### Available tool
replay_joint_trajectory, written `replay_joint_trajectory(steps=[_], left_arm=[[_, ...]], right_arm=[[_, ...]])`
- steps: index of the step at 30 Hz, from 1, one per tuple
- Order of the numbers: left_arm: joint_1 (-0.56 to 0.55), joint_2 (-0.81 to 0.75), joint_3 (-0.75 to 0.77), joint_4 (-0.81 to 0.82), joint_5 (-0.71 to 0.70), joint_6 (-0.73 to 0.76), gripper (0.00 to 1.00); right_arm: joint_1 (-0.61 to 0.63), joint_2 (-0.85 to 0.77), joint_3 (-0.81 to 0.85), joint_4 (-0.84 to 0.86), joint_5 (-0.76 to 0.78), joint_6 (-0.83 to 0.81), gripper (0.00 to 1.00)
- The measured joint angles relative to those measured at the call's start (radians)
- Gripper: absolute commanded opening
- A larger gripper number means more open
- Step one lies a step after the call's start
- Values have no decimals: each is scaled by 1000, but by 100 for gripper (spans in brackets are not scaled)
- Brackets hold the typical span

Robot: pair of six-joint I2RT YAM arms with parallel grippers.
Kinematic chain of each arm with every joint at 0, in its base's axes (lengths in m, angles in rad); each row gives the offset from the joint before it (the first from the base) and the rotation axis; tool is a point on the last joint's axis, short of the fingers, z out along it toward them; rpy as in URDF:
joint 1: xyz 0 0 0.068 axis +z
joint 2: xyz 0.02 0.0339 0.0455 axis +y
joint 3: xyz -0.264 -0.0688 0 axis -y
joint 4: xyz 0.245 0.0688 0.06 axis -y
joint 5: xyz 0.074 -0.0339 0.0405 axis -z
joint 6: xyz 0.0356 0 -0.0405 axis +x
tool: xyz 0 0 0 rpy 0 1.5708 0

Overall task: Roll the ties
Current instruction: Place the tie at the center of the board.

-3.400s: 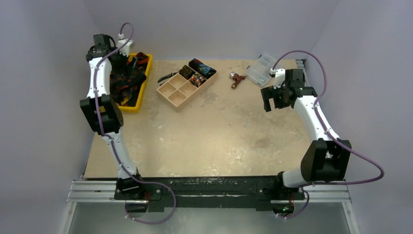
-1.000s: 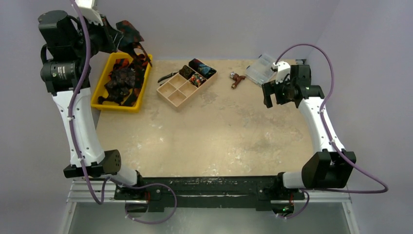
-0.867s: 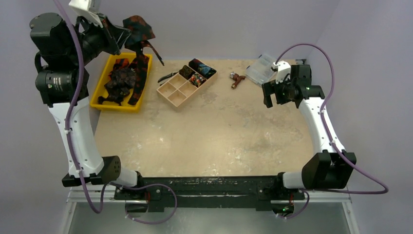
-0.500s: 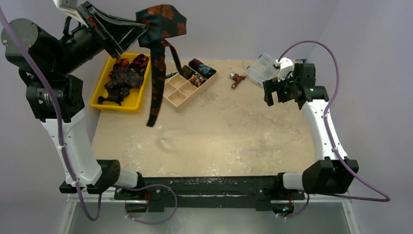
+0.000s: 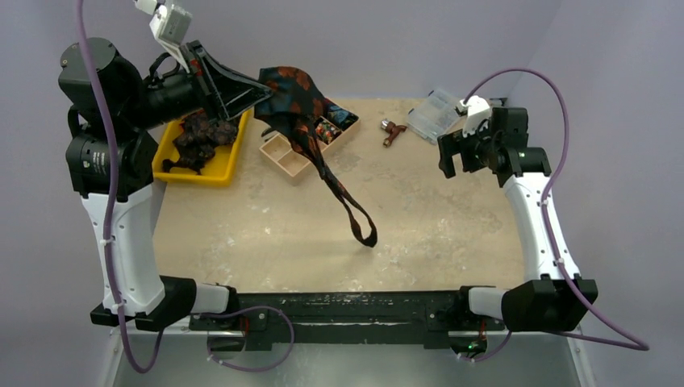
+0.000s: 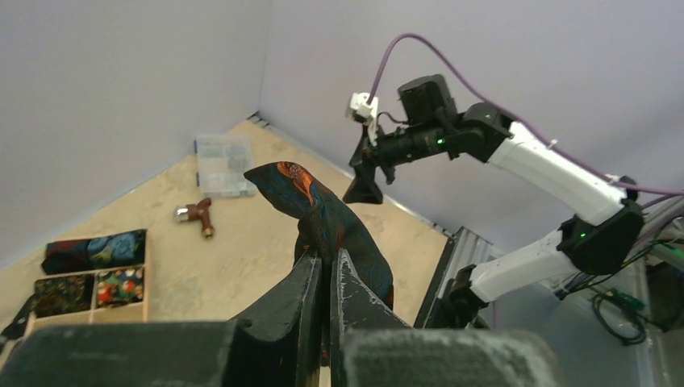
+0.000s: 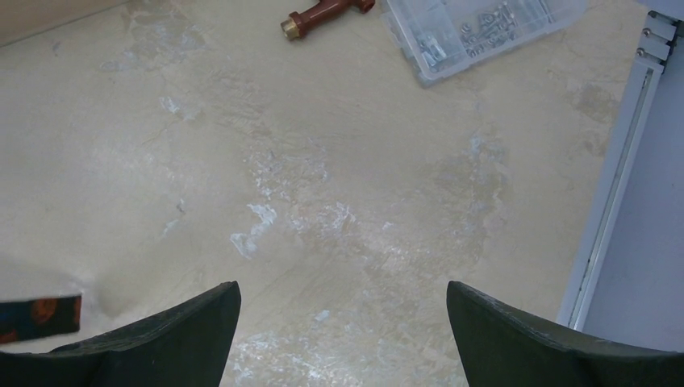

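Yellow plastic tray (image 5: 234, 155) at your far left holds a heap of dark printed ties (image 5: 198, 133). Your left end effector (image 5: 262, 90) is clamped on a black fabric necktie with orange blotches (image 5: 290, 87), raised high above the beige tabletop (image 5: 419, 218). Its narrow tail dangles toward the middle. Your right end effector (image 5: 453, 161) hovers at the right, its fingers spread wide apart.

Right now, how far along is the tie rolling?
Done: rolled ties sit in the far compartments of the tan wooden divider box. In hand: left gripper is shut on a black necktie with orange blotches, dangling over the table. Left: dark ties heaped in the yellow plastic tray; near compartments empty. Right gripper open, holding nothing.
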Motion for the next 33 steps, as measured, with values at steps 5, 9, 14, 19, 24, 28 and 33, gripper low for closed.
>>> replay_joint_trajectory(steps=[5, 9, 14, 19, 24, 28, 33], left_arm=[[63, -7, 37, -165, -3, 158, 0], [47, -29, 38, -221, 12, 218, 0], [-37, -45, 23, -229, 14, 254, 0], [-259, 17, 3, -207, -60, 303, 12], [-489, 175, -90, -126, -189, 346, 99], [-570, 394, -92, -132, -286, 379, 100], [-427, 315, -450, -117, -293, 491, 99]], right_arm=[[0, -12, 0, -3, 1, 0, 98], [0, -13, -1, -3, 0, 10, 98], [0, -12, 0, -3, 1, 31, 98], [-5, -8, 0, -13, 27, 47, 98], [-101, -6, 0, -48, 34, 53, 98], [-201, 10, 0, -87, 50, 29, 98], [-209, -28, -45, -120, 35, -91, 98]])
